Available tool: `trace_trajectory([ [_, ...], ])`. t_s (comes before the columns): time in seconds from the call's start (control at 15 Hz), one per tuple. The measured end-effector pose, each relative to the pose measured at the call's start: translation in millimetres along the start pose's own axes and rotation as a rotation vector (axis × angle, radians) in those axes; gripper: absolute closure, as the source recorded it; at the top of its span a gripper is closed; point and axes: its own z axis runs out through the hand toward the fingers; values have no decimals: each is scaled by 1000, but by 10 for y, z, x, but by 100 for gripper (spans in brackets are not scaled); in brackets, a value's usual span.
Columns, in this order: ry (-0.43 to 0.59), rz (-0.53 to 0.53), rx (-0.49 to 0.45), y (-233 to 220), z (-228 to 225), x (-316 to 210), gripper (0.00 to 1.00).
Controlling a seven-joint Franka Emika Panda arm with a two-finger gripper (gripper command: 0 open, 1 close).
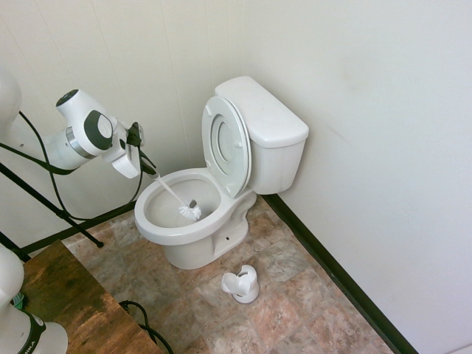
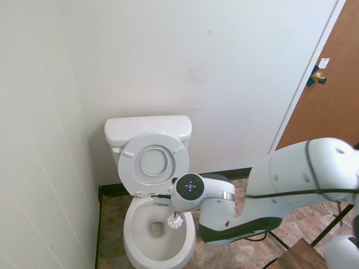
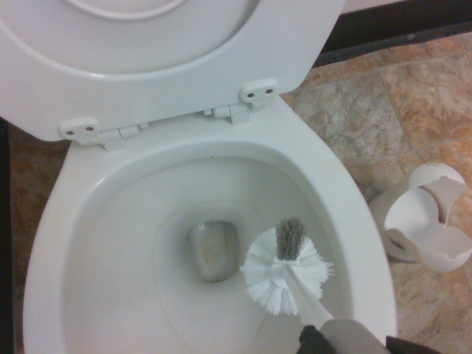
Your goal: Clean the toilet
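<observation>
Ceramic toilet [image 1: 193, 221] is fixed against the corner walls, seat and lid raised against the tank [image 1: 264, 118]; heavy, rigid, glazed and slick, so it is not a thing to be gripped, only wiped or scrubbed. Brush [image 1: 189, 211] is the handled item: light, stiff thin white handle, soft bristle head [image 3: 286, 270]. Gripper [image 1: 144, 165] is seen just outside the bowl rim, fingers clamped together on the handle's top end. Head hangs inside the bowl, to one side of the drain [image 3: 212, 251], apparently clear of the glaze. Grip at the handle end is judged right for reach, though a thin smooth handle could twist under side load. Brush holder [image 1: 242, 284] sits on the floor tiles just in front of the toilet base.
</observation>
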Motion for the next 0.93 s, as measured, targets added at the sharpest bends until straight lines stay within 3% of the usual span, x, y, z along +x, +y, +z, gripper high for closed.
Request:
trace_trajectory([
  [0.33, -26, 64, 70, -85, -394, 535, 100],
  [0.6, -22, 162, 105, -159, -929, 1256, 100],
  [0.93, -6, 194, 42, 446, -1197, 2272, 100],
])
